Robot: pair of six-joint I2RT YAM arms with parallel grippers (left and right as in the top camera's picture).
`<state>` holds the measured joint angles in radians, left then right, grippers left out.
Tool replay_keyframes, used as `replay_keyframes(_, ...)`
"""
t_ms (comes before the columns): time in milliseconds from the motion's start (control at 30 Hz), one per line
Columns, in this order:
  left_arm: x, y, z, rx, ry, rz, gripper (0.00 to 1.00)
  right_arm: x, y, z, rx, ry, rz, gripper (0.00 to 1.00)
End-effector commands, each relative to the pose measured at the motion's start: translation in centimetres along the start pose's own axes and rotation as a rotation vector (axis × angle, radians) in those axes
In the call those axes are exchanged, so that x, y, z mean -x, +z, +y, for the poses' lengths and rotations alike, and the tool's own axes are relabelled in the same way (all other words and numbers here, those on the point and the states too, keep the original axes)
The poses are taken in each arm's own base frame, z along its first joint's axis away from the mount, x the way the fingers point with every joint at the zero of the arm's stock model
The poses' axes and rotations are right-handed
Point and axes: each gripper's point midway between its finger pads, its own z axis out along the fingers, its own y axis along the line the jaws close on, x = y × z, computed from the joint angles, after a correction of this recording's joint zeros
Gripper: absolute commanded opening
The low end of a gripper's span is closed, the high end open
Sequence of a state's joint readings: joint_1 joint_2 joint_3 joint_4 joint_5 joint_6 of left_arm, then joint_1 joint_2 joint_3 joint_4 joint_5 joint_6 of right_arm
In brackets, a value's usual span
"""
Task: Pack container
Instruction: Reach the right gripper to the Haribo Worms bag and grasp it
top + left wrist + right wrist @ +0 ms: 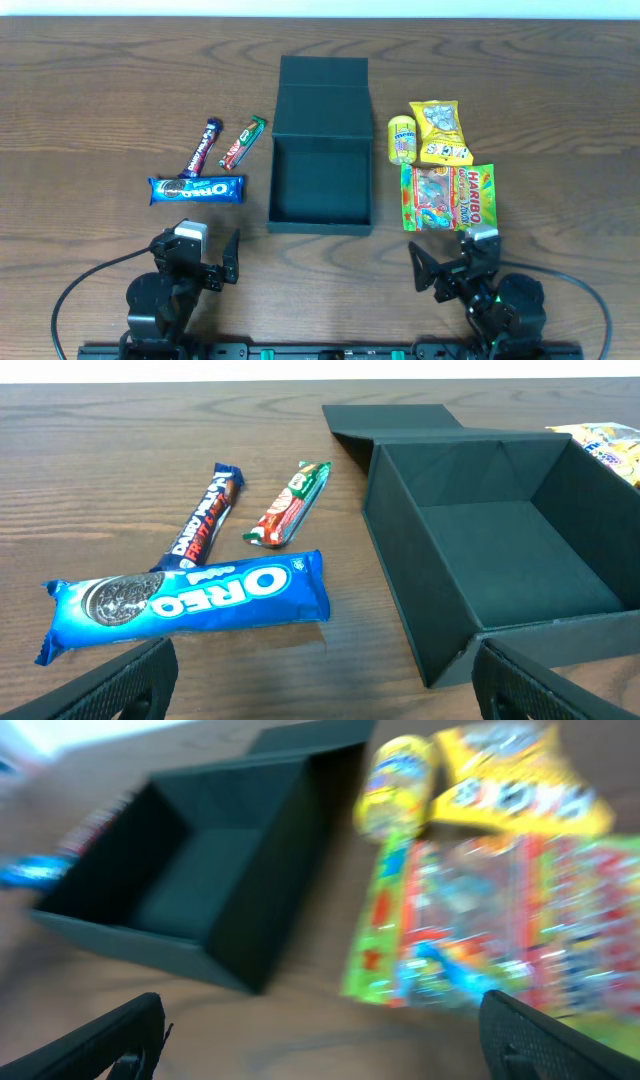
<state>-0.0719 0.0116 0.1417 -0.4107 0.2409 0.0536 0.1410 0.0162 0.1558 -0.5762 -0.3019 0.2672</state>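
Hanging wide and empty at 7 o'clock, the left end effector [196, 258] faced the Oreo packet [197, 189], whose slick wrapper could slip from a shallow pinch. The container [320, 228] sat central on the bench [100, 80], holding nothing, lid [322, 85] folded back toward 12 o'clock. At 5 o'clock the right end effector [455, 268], also wide and empty, faced the Haribo bag [448, 197], floppy enough to snag going in.

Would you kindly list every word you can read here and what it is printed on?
"OREO": blue biscuit packet.
"HARIBO": gummy bag.
"DAIRY", rest unclear: purple bar.
Red-green bar, yellow tube, yellow packet: too small or blurred.
Container: no text.
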Motion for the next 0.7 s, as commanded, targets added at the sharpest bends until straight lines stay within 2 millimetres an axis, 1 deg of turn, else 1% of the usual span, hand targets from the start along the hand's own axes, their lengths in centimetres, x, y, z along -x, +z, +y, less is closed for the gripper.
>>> replay_keyframes(0,-0.8,0.3,-0.1,-0.013,0.009,0.013,0.95,-0.4,-0.2,2.6,0.143,0.294,0.045,0.99)
replay_keyframes(67,-0.8,0.3,-0.1,-0.013,0.009,0.014,0.95,-0.5,-0.3,2.8,0.154,0.359,0.057,0.99)
replay_keyframes(133,-0.8,0.3,-0.1,-0.013,0.009,0.013,0.95,0.3,-0.3,3.2,0.178,0.328,0.029,0.99)
replay_keyframes(267,-0.8,0.3,-0.1,-0.013,0.009,0.013,0.95,2.6,-0.5,4.1,0.226,0.256,-0.060,0.99)
replay_keyframes(333,-0.8,0.3,-0.1,-0.013,0.009,0.014,0.95,4.1,-0.5,3.9,0.208,0.228,-0.111,0.99)
replay_keyframes(400,-0.8,0.3,-0.1,-0.013,0.009,0.014,0.95,5.0,-0.3,2.9,0.139,0.208,-0.129,0.99)
replay_keyframes(467,-0.8,0.3,-0.1,-0.013,0.009,0.014,0.95,5.8,0.1,1.0,0.004,0.187,-0.097,0.99)
replay_keyframes(567,-0.8,0.3,-0.1,-0.013,0.009,0.014,0.95,6.0,0.9,-1.5,-0.180,0.214,0.011,0.95)
replay_keyframes(633,-0.8,0.3,-0.1,-0.013,0.009,0.013,0.95,6.0,1.6,-3.4,-0.311,0.227,0.108,0.95)
replay_keyframes(667,-0.8,0.3,-0.1,-0.013,0.009,0.014,0.95,6.0,2.0,-4.0,-0.351,0.216,0.152,0.95)
